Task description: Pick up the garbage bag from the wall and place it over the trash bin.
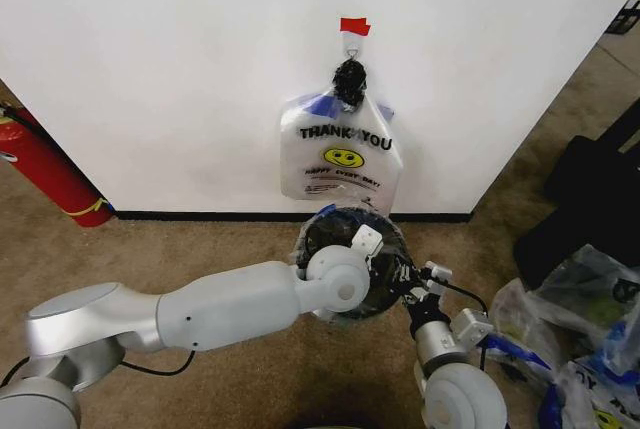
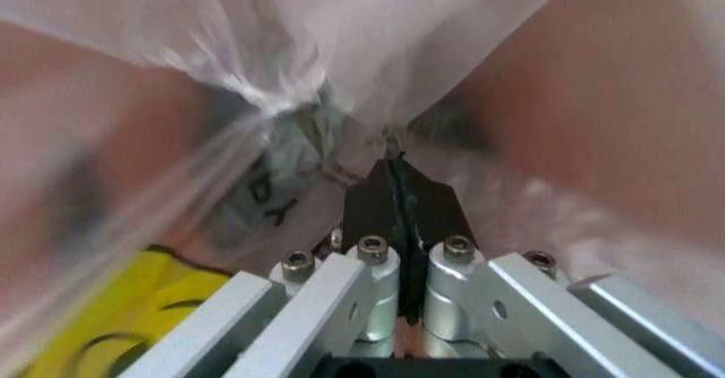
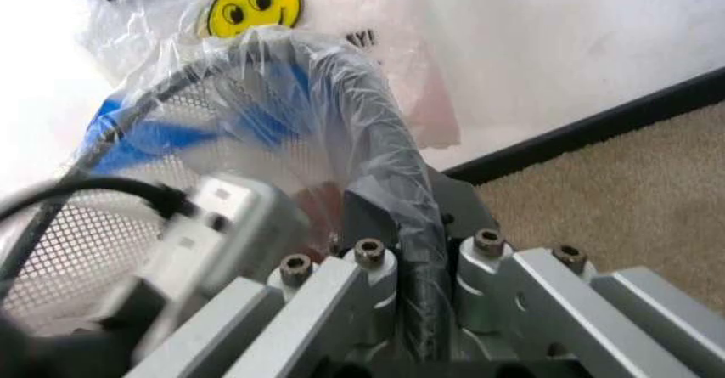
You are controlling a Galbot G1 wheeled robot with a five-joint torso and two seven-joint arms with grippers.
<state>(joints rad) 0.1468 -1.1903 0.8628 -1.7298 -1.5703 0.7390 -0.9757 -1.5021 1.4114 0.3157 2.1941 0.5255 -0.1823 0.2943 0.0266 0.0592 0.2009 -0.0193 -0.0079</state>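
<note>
Tan carpet point(image 1: 200, 249) underfoot, white wall point(image 1: 150, 69) behind. Lower centre of the head view: right gripper point(image 3: 413, 259) clamped on the bin point(image 1: 345, 249) rim through clear plastic. Just left, left gripper point(image 2: 396, 193) closed, pinching a fold of the garbage bag point(image 3: 328, 98), already draped over the mesh. Likely nearly done: only spreading and release left. Farther up, a smiley bag point(image 1: 343, 154) hanging from the taped hook point(image 1: 354, 39).

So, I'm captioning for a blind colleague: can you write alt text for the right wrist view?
The right gripper is shut on the trash bin rim, with the garbage bag stretched over it. Behind hangs a smiley-face bag on the white wall.
</note>
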